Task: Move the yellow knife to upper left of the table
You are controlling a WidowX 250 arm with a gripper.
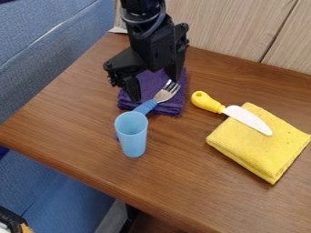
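Note:
The black gripper (155,86) hangs down over the purple cloth at the upper middle of the table, its two fingers spread apart with nothing held between them. To its right lies the knife, its yellow handle (207,102) on the bare wood and its white blade (248,119) resting across the upper left part of a folded yellow cloth. The handle's round end points to the upper left. The brown wooden table (72,109) has its upper left part to the left of the gripper.
A folded purple cloth (172,107) lies beneath the gripper, with a blue-handled fork (164,94) across it. Nearer the camera stands a light blue cup (132,134). The folded yellow cloth (260,144) is at the right. A wood-panel wall borders the back, and blue seating the left.

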